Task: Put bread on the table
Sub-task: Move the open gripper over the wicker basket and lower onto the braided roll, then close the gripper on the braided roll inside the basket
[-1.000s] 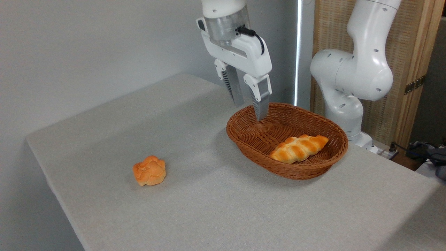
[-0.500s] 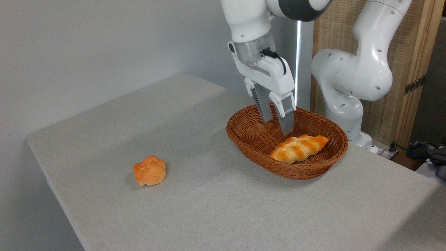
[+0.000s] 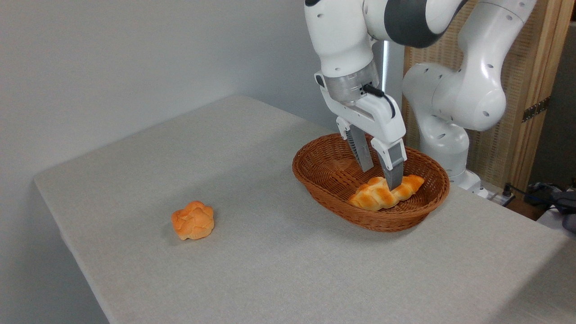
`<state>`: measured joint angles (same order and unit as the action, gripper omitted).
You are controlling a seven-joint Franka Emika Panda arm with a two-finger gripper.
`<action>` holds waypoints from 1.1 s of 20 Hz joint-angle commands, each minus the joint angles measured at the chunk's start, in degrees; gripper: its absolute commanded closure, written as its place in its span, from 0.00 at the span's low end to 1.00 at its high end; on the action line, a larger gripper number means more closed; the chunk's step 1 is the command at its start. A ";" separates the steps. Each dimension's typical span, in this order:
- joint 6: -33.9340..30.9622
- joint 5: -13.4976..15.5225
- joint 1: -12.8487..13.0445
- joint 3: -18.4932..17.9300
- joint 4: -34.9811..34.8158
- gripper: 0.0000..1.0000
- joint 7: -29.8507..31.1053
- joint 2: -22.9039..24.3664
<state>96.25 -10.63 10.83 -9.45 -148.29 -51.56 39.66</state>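
Fixed camera, looking down across a table [image 3: 270,270] under light grey cloth, set in front of a pale wall. Brown oval wicker basket [image 3: 333,204] near the far right edge of the table. Braided golden-orange bread [image 3: 373,198] inside the basket, lying against the near right wall, pointed ends running lower left to upper right, not on the cloth. White robot arm [image 3: 454,94] rising behind the basket, bent over and reaching down into it. Gripper [image 3: 381,176] pointing downward, slightly tilted, jaws spread apart and holding nothing. Two grey fingers: nearer one [image 3: 392,168] with its tip down in front of the middle of the bread, covering part of it; farther one [image 3: 362,153] over the open floor of the basket, just behind and left of the bread. Contact between the nearer tip and the bread: cannot tell. Small round knobbly orange bun [image 3: 193,220] alone on the cloth, well apart from the basket, toward the left front. Woven wooden screen [image 3: 526,67] behind the arm at the right, with dark cables [image 3: 549,193] beside the table's far right corner.
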 commanded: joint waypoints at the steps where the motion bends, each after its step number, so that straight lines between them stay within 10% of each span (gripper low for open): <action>1: 2.27 -1.23 4.02 -4.61 -1.91 0.00 -1.78 0.07; 22: 5.52 -2.81 4.02 -4.79 -5.60 0.02 -4.52 -1.25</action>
<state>100.24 -12.40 14.17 -13.26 -153.55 -55.19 38.14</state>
